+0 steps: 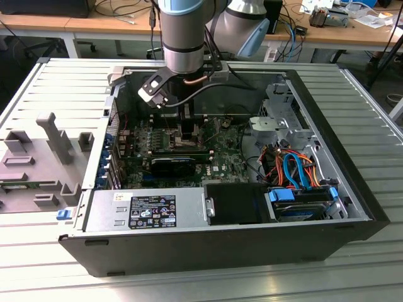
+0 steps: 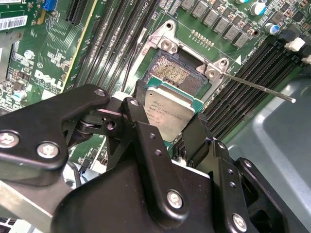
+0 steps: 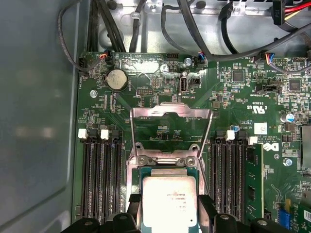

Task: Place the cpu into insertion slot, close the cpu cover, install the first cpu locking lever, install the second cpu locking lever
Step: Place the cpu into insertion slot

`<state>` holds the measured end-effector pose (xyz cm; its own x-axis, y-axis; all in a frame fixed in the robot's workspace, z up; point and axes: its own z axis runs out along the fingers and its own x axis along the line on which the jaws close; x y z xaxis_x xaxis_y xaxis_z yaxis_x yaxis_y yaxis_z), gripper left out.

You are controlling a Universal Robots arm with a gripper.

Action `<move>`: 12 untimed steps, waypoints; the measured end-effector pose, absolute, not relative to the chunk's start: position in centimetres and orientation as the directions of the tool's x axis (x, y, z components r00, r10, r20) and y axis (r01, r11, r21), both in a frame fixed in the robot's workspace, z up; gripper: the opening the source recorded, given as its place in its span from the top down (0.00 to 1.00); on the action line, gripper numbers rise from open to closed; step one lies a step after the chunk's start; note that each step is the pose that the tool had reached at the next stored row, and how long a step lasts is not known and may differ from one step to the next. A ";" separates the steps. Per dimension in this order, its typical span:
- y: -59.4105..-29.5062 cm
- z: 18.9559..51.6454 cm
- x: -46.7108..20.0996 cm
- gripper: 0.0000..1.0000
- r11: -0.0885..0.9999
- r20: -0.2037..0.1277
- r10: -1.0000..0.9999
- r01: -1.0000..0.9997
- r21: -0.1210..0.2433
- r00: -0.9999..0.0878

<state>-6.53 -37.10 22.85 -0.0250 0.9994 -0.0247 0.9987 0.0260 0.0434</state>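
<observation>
Live from my remote station: in the second wrist view my gripper (image 2: 167,125) is clamped on the chip (image 2: 171,111), one black finger (image 2: 137,114) on each of two opposite edges, the silver face toward the camera. The chip hangs over the near part of the socket (image 2: 176,74), whose dark pin field shows bare beyond it; I cannot tell whether chip and socket touch. A thin lever (image 2: 257,87) juts from the socket's corner, its free end in the air above the memory slots (image 2: 252,63). In the first wrist view the cover (image 3: 171,110) stands swung open past the socket, with the green board (image 3: 233,97) visible through its window. Farther on sit a coin battery (image 3: 117,79) and dark cables (image 3: 194,29). In the exterior view the arm (image 1: 182,38) reaches down into the open computer case (image 1: 220,248), which rests on a ribbed metal table (image 1: 63,82).
</observation>
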 end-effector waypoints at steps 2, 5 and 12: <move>-37.1 22.8 -6.5 0.46 0.026 -0.025 0.999 0.999 0.043 -0.025; -37.1 22.7 -6.5 0.46 0.026 -0.025 0.999 0.999 0.043 -0.025; -37.1 22.5 -6.5 0.46 0.026 -0.025 0.999 0.999 0.043 -0.025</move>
<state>-6.53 -37.10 22.51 -0.0250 0.9994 -0.0247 0.9987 0.0261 0.0433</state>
